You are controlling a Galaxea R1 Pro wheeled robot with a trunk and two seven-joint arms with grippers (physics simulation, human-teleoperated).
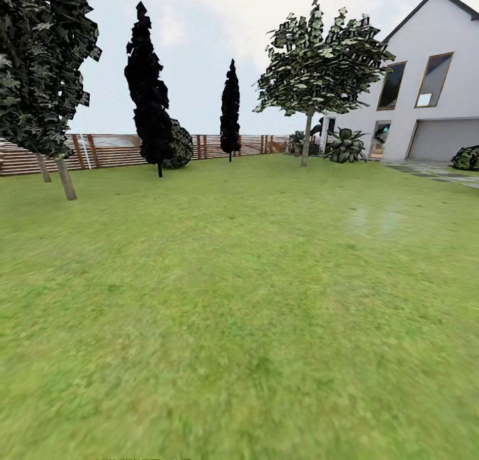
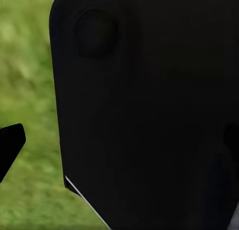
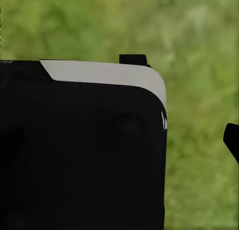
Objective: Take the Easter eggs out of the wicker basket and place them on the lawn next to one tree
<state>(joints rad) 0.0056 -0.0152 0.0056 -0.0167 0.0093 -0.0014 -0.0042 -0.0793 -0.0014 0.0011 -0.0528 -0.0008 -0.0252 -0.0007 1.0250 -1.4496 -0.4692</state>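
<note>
Open lawn (image 1: 239, 300) lies ahead, a pale-trunked tree (image 1: 307, 137) standing by the house (image 1: 432, 88); robot apparently in transit. State of either pincer: cannot be told.

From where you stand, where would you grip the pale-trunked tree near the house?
The bare trunk below the canopy, from the open lawn side: slim, straight, near upright, so jaws would likely close level across it. It stands far off; drive closer first.
</note>
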